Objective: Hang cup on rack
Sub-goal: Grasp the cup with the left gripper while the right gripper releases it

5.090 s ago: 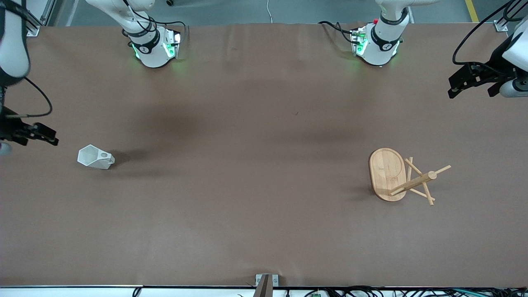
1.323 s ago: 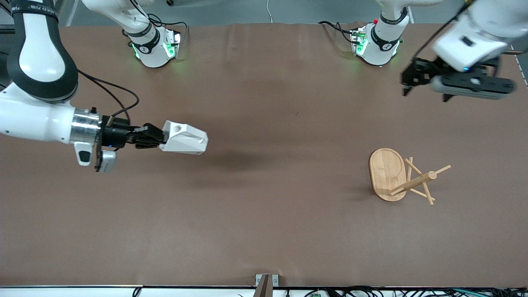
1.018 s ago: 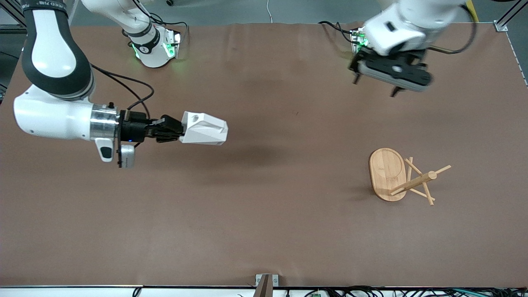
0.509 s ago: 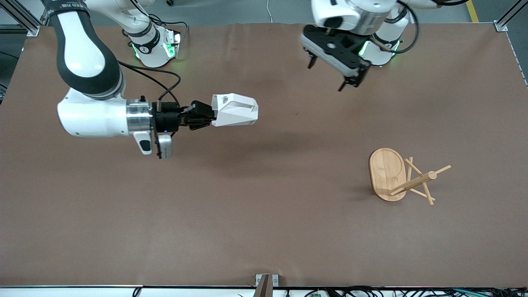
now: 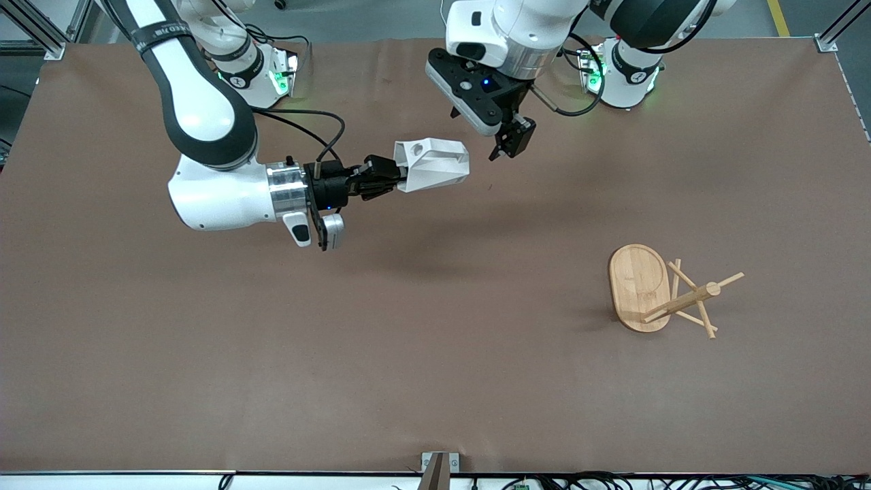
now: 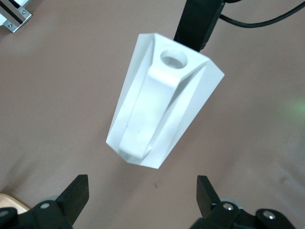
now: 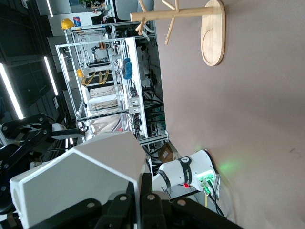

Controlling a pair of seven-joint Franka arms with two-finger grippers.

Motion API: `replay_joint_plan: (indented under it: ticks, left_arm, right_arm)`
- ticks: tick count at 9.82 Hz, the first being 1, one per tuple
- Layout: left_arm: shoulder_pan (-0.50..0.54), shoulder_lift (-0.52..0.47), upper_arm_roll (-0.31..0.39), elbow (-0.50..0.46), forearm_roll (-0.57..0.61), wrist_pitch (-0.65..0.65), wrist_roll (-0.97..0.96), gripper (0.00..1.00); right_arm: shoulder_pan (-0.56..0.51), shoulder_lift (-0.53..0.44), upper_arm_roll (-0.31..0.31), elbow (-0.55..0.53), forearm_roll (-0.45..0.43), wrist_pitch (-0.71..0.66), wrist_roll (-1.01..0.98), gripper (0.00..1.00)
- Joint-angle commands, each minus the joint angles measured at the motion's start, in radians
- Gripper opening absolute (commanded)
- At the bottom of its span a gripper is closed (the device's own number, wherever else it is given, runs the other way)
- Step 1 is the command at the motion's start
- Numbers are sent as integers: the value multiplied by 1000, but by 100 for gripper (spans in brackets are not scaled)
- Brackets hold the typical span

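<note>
The white faceted cup (image 5: pixel 433 162) is in the air over the table's middle, lying sideways, with its handle hole up. My right gripper (image 5: pixel 397 178) is shut on its rim wall. In the right wrist view the cup (image 7: pixel 81 179) fills the space beside the shut fingers (image 7: pixel 159 202). My left gripper (image 5: pixel 507 143) is open and empty, in the air close beside the cup's base end. In the left wrist view the cup (image 6: pixel 162 100) hangs between and past the open fingers (image 6: pixel 76 193). The bamboo rack (image 5: pixel 639 286) stands toward the left arm's end, also in the right wrist view (image 7: pixel 209 33).
The brown table cover (image 5: pixel 435 354) spreads under everything. The two arm bases (image 5: pixel 252 75) (image 5: pixel 619 75) stand at the table's robot edge. A small metal bracket (image 5: pixel 439 466) sits at the edge nearest the front camera. Shelving (image 7: pixel 109 81) shows off the table.
My right arm picked the cup off the table and carried it up toward the middle. My left arm swung in from its end of the table and now hangs open beside the cup.
</note>
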Motion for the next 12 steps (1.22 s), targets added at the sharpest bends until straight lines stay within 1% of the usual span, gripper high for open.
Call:
replay_joint_plan:
  ticks: [1,2,4,5,8,9,10,12]
  left_arm:
    - [-28,22,-1,-6,30,-1,12,100]
    - [-37,30,-1,-6,32,1,14,100]
    - [-54,57,-1,-4,89,6,23,100]
    - [-53,59,-1,-3,101,13,61,100]
    - [-59,59,-1,-4,101,22,98,100]
    - [-60,59,-1,-6,101,24,103,98]
    - [-59,59,-1,-10,100,24,121,85]
    - [-60,66,-1,-12,103,23,116,29]
  right_arm:
    - [-29,4,33,4,30,-12,-26,2]
    - [-26,4,35,4,30,-12,-48,2]
    - [-25,4,52,4,30,-12,-49,2]
    - [-23,2,65,3,31,-12,-46,2]
    - [-22,-5,95,-1,34,-14,-36,2]
    - [-22,-7,98,1,36,-14,-36,2]
    - [-22,-8,98,1,37,-12,-36,2]
    - [-22,-8,98,1,37,-12,-36,3]
